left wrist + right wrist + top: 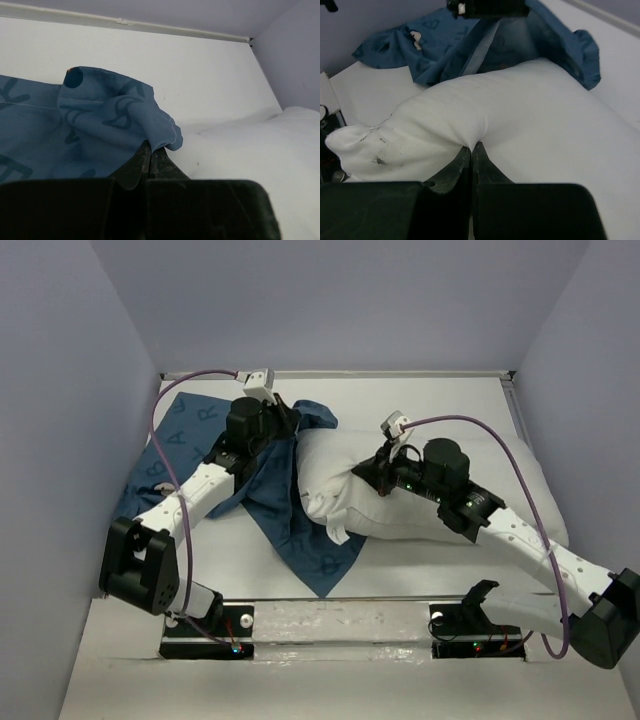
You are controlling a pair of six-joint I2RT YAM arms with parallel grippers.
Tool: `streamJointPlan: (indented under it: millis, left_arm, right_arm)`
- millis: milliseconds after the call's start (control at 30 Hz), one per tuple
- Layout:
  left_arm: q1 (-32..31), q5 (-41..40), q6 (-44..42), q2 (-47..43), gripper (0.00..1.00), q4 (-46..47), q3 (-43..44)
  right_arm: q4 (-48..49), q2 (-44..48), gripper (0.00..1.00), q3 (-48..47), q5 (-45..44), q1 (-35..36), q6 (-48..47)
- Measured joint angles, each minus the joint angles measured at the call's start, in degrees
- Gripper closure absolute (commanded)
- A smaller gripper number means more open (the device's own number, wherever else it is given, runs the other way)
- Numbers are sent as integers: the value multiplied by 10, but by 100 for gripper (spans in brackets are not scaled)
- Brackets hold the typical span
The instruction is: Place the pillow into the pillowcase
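Top view, with wrist views as insets. I am driving two arms, each with one claw, on one white surface (420, 400); the load is one pillow (395, 525) and one pillowcase (170, 440). The pillow lies from the centre of the surface out toward 3 o'clock. The pillowcase spreads from 9 o'clock across to the pillow's left end, with a flap trailing toward 6 o'clock. The left claw (288, 426) is closed on a fold of the case's edge, lifting it above the surface at the pillow's left end. The right claw (366, 472) is closed on a pinch of the pillow's top skin near that same end. From the right wrist the blue cloth arches over the pillow's far end like an open mouth; how far the pillow sits inside I cannot tell. Risks as I judge them: the left claw holds only a thin fold, so a tug could pull it free and drop the mouth shut. The right claw grips cover rather than stuffing, so a push may bunch the skin instead of shifting the bulk. The case is unanchored and may slide toward 9 o'clock ahead of the pillow, and a pointed corner could snag the hem.
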State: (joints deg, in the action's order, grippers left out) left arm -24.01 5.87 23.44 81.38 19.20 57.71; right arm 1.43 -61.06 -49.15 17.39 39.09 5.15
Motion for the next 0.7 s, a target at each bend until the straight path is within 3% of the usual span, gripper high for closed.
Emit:
streamJointPlan:
  millis: [200,567,600,633,700]
  left_arm:
    - [-1,1,0,-32,100,-26,-10]
    - [-3,16,-13,-96,100,-106,-25]
    - [-4,15,-16,-96,100,-118,-25]
    - [-4,13,-19,-97,100,-127,-25]
    - [-4,7,-25,-101,100,-144,-25]
  right_arm:
    - [93,-31,100,-16,-82,25,-69]
    - [237,-243,100,14,-176,150,-129]
    - [237,-245,94,13,-185,152,-129]
    - [237,-243,61,13,-192,152,-129]
    - [217,-230,31,6,-204,152,-121]
